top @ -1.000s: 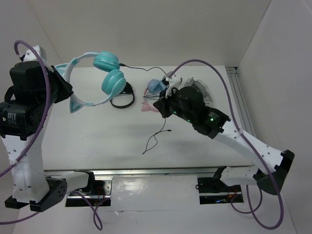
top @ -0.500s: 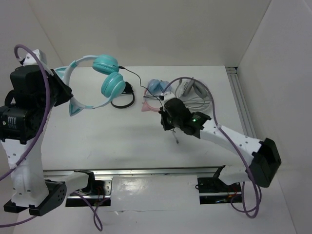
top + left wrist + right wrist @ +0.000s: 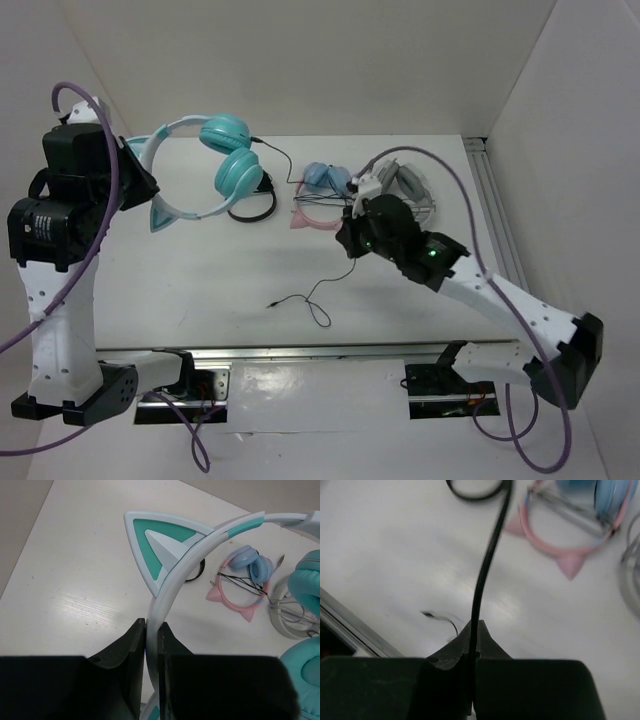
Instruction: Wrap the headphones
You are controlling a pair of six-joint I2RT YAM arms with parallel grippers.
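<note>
The headphones (image 3: 237, 172) hang in the air over the counter's (image 3: 180, 280) far left corner. The left pincer (image 3: 151, 627) is clamped on the headband (image 3: 200, 542) beside a cat ear (image 3: 160, 545). That band looks stiff and light, so it makes a sound hold. The padded cups (image 3: 307, 585) look soft and would likely slip. The right pincer (image 3: 474, 630) is closed on the cable (image 3: 487, 565) over mid-counter. The cable is thin and limp and may slide or kink, so it wants gentle tension. Its loose tail lies toward the near edge.
</note>
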